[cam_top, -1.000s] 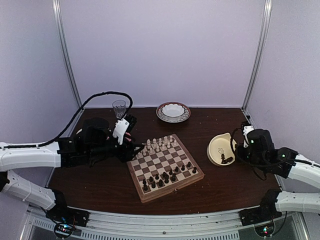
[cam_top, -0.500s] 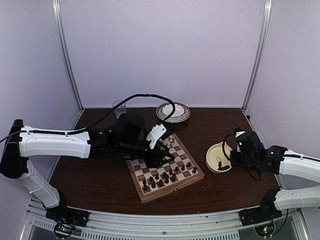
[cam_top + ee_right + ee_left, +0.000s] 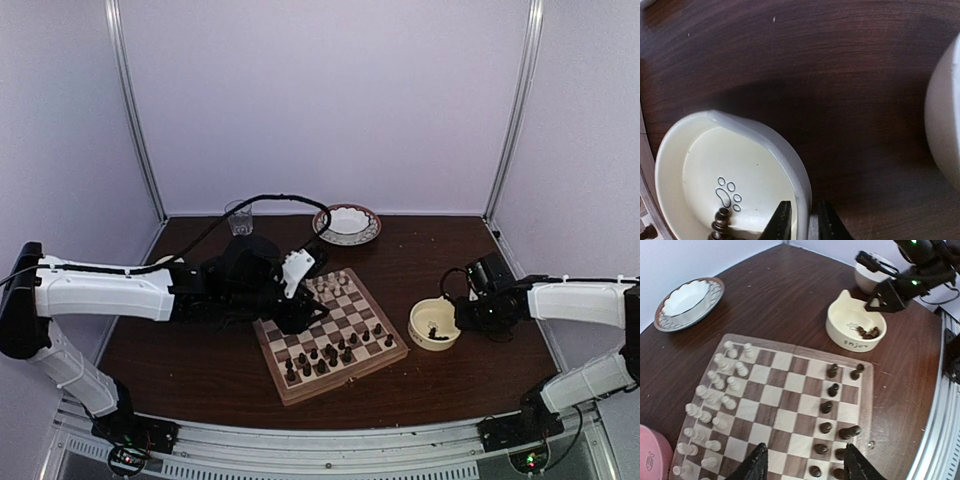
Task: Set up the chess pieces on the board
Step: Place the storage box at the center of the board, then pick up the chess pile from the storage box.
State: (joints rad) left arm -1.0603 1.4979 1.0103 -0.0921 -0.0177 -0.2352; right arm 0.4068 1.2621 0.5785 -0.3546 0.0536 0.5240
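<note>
Where the board (image 3: 350,372) lies slantwise at the middle of the tabletop (image 3: 200,360), the chess pieces (image 3: 335,350) are seen in two lots. Most are stood in two loose rows along the board's near side. A few are left lying in the cream bowl (image 3: 445,343) just to its right. The pale chessmen (image 3: 325,287) are ranked along the far side.

The left hand (image 3: 806,465) is held above the board's left part. Its fingers (image 3: 757,464) are parted and nothing is held between them.

The right hand (image 3: 801,222) is set at the bowl's right rim, with one finger inside the wall and one outside, close together. The fingertips are seen near the lower edge of the wrist view, but whether the rim is pinched or merely straddled cannot be told. One dark piece is seen on the bowl's floor beside the inner finger, next to a paw-print mark.

A scalloped dish (image 3: 346,222) and a glass (image 3: 239,216) are placed at the far edge of the tabletop, well apart from the board.
</note>
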